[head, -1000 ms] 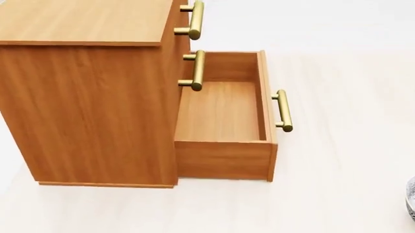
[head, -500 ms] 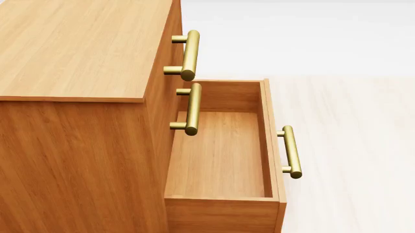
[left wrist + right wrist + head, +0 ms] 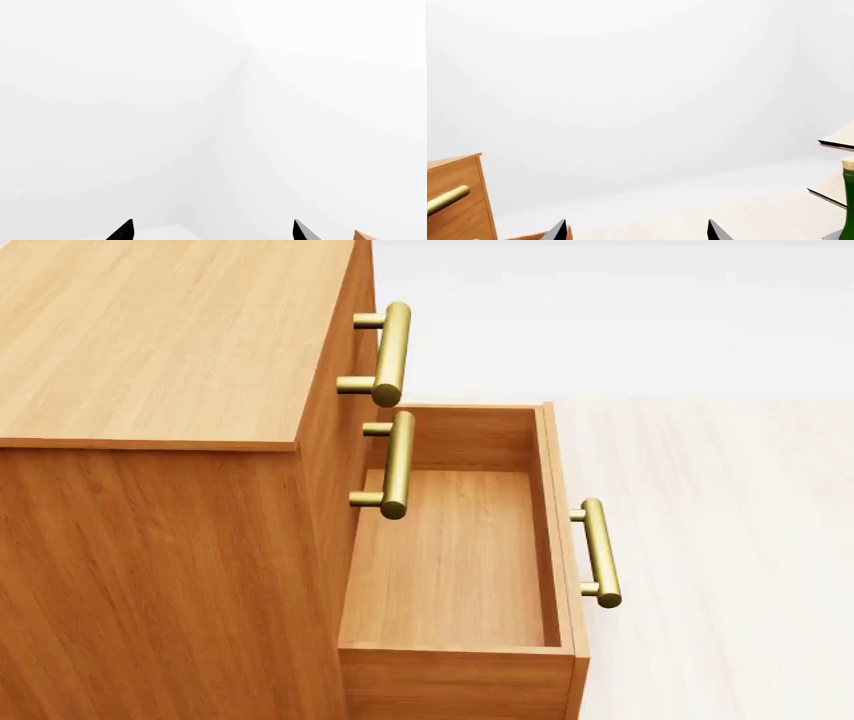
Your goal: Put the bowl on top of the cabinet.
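Note:
The orange-brown wooden cabinet fills the left of the head view, its flat top bare. Its lowest drawer is pulled out and holds nothing; brass bar handles stick out from its front. The bowl is out of view in the head view. Neither gripper shows in the head view. In the left wrist view my left gripper has its dark fingertips wide apart with nothing between them, facing white walls. In the right wrist view my right gripper is open too, with a corner of the cabinet beside it.
Pale wood floor lies to the right of the cabinet. In the right wrist view a green bottle and pale slanted boards of a rack stand at the frame's edge. A small orange-brown corner shows in the left wrist view.
Since a second ago the head view has risen and closed in on the cabinet; more of its top shows and the grey patterned edge at far right has left the frame. The last half second shows no change.

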Motion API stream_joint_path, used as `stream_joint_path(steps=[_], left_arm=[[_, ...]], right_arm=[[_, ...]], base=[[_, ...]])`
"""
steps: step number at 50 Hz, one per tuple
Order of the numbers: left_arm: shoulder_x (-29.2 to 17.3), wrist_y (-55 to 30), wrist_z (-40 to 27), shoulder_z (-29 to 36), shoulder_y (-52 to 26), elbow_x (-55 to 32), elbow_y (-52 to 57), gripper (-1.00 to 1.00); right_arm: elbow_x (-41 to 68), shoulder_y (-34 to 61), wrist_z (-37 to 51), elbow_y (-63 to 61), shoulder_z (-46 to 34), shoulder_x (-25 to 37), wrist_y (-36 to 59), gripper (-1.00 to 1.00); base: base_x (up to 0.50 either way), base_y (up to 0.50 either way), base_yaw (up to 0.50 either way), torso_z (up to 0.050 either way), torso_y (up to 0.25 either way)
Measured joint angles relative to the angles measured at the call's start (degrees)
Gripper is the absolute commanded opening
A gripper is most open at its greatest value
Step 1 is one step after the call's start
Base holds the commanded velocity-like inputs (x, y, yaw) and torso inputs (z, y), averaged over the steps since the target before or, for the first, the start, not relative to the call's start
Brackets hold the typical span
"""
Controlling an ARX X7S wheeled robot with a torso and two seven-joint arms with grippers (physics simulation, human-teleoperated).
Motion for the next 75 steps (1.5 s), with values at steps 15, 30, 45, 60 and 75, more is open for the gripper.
stream_joint_path(steps=[15, 30, 45, 60, 75], left_arm=[[-0.06, 0.29, 0.02, -0.1, 0.13, -0.28, -0.02, 1.0], [-0.23, 0.46, -0.15, -0.33, 0.18, -0.87, 0.05, 1.0], [-0.46, 0.5, -0.44, -0.74, 0.43, -1.42, 0.21, 1.0], [-0.41, 0.72, -0.39, -0.54, 0.59, -1.32, 0.04, 1.0], [-0.39, 0.99, -0.29, -0.21, 0.65, -1.08, -0.2, 1.0]], right_arm=[[2.99, 4.6, 0.45, 6.1, -0.86, 13.8, 7.02, 1.0], [6.75, 3.02, -3.05, 14.92, -1.79, 27.27, 18.56, 1.0], [8.33, -0.62, -4.85, 20.41, -6.34, 38.26, 27.74, 1.0], [10.09, -2.04, -4.51, 24.02, -16.04, 43.57, 31.06, 1.0], [11.0, -0.24, -3.87, 26.44, -23.24, 45.54, 30.21, 1.0]], base=[[0.0, 0.0, 0.0, 0.0, 0.0], [0.0, 0.0, 0.0, 0.0, 0.0], [0.0, 0.0, 0.0, 0.0, 0.0], [0.0, 0.0, 0.0, 0.0, 0.0], [0.0, 0.0, 0.0, 0.0, 0.0]])
